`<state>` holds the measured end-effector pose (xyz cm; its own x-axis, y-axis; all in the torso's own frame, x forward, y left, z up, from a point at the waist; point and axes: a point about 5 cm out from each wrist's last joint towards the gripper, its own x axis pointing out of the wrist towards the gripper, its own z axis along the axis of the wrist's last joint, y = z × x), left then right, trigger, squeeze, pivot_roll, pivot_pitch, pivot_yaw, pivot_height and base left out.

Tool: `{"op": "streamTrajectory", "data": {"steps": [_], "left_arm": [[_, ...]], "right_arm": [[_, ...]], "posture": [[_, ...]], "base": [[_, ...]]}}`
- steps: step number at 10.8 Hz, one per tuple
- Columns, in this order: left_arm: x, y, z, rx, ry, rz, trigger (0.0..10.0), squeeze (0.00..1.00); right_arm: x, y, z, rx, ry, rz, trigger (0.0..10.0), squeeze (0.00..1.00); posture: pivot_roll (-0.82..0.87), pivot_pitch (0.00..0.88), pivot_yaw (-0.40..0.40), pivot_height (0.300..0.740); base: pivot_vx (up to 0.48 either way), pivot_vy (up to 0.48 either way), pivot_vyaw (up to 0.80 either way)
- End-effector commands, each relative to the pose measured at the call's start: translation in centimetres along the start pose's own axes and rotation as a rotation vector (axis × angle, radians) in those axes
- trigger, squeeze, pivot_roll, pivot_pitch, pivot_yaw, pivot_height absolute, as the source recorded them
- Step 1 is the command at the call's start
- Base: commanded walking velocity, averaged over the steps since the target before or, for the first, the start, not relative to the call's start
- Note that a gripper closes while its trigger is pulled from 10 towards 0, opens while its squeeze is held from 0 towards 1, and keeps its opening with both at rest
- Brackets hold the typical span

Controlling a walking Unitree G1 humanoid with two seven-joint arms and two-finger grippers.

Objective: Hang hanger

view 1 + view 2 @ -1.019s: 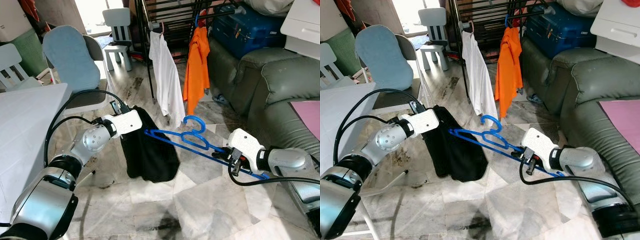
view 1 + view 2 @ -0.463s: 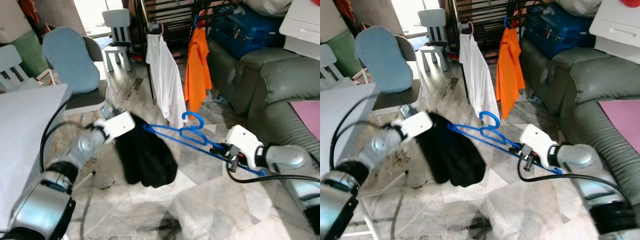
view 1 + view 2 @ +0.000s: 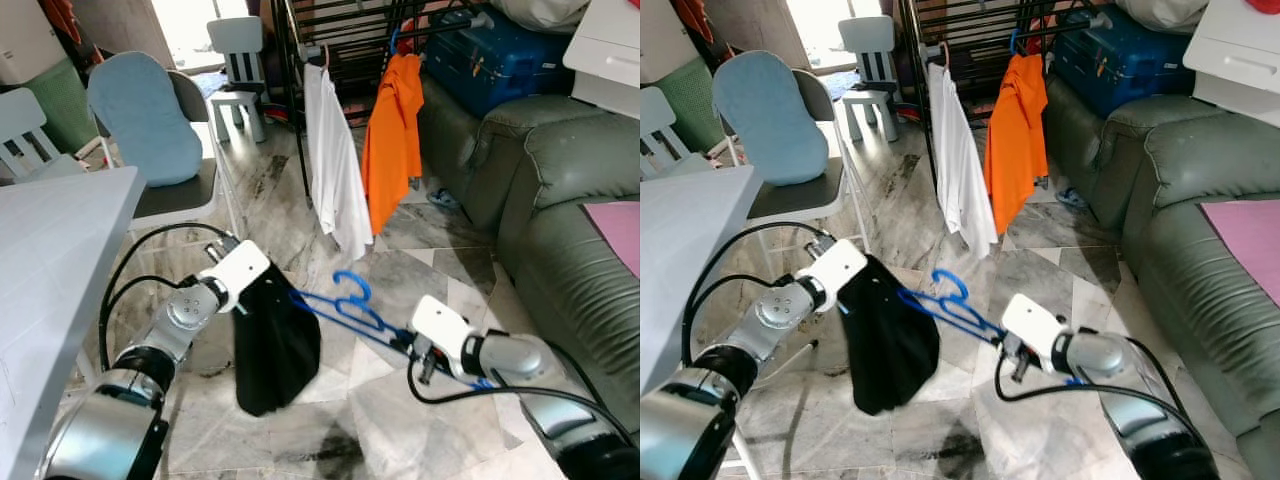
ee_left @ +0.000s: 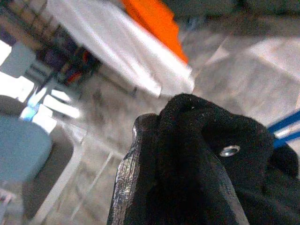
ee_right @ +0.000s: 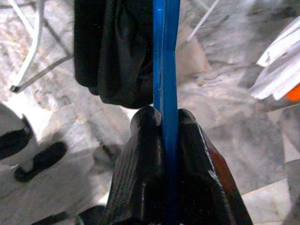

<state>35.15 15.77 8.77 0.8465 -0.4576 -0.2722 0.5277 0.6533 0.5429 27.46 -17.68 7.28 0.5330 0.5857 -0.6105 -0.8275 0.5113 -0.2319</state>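
Hands clamp: right hand [image 5: 164, 136] on blue hanger [image 3: 345, 308], left hand [image 4: 154, 159] on black garment [image 3: 270, 345].

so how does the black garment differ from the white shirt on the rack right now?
Colour: the black garment is dark, the white shirt pale. Support: the black garment hangs from the left pincer, carried low over the floor; the white shirt hangs from the dark metal rack. Shape: the black garment is bunched, the white shirt hangs long. Both are clear of the floor.
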Motion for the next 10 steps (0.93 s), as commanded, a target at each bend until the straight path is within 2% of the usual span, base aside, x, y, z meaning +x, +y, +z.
{"op": "streamTrajectory", "data": {"steps": [1, 2, 3, 5, 6, 7, 8, 9, 10], "left_arm": [[0.1, 0.8, 1.9, 0.012, -0.123, 0.016, 10.0, 0.0], [0.1, 1.0, 3.3, 0.05, -0.211, 0.023, 10.0, 0.0], [-0.2, 1.5, 5.5, 0.158, -0.347, 0.007, 10.0, 0.0], [-0.7, 2.1, 6.8, 0.254, -0.426, -0.041, 10.0, 0.0], [-1.1, 2.5, 7.5, 0.272, -0.47, -0.05, 10.0, 0.0], [-1.6, 2.9, 9.3, 0.271, -0.558, -0.043, 10.0, 0.0], [-2.0, 3.6, 11.3, 0.253, -0.642, -0.007, 10.0, 0.0], [-2.3, 4.0, 12.2, 0.252, -0.675, 0.018, 10.0, 0.0], [-2.6, 4.3, 12.5, 0.233, -0.691, 0.043, 10.0, 0.0]], "right_arm": [[-0.1, -0.2, 0.3, -0.017, -0.006, -0.001, 10.0, 0.0], [-0.2, -0.4, 0.3, -0.008, -0.003, -0.007, 10.0, 0.0], [0.0, -0.5, 0.4, 0.004, -0.007, 0.0, 10.0, 0.0], [0.3, -0.8, 0.0, 0.013, 0.014, -0.032, 10.0, 0.0], [0.3, -1.2, -0.3, 0.033, 0.024, -0.083, 10.0, 0.0], [0.5, -2.2, -0.7, 0.11, 0.019, -0.197, 10.0, 0.0], [0.7, -3.6, -1.3, 0.299, -0.012, -0.351, 10.0, 0.0], [0.5, -4.9, -2.2, 0.457, -0.012, -0.468, 10.0, 0.0], [0.3, -5.8, -2.4, 0.542, -0.033, -0.541, 10.0, 0.0]], "posture": [[-0.2, 0.0, 0.12, 0.74], [-0.2, 0.0, 0.119, 0.74], [-0.19, 0.0, 0.12, 0.74], [-0.18, 0.0, 0.139, 0.74], [-0.18, 0.0, 0.152, 0.74], [-0.17, 0.0, 0.161, 0.74], [-0.16, 0.0, 0.163, 0.74], [-0.15, 0.0, 0.163, 0.74], [-0.15, 0.0, 0.162, 0.74]], "base": [[0.0, 0.0, 0.0], [0.0, 0.0, 0.0], [0.0, 0.0, 0.0], [0.0, 0.0, 0.0], [0.0, 0.0, 0.0], [0.0, 0.0, 0.0], [0.0, 0.0, 0.0], [0.0, 0.0, 0.0], [0.0, 0.0, 0.0]]}}
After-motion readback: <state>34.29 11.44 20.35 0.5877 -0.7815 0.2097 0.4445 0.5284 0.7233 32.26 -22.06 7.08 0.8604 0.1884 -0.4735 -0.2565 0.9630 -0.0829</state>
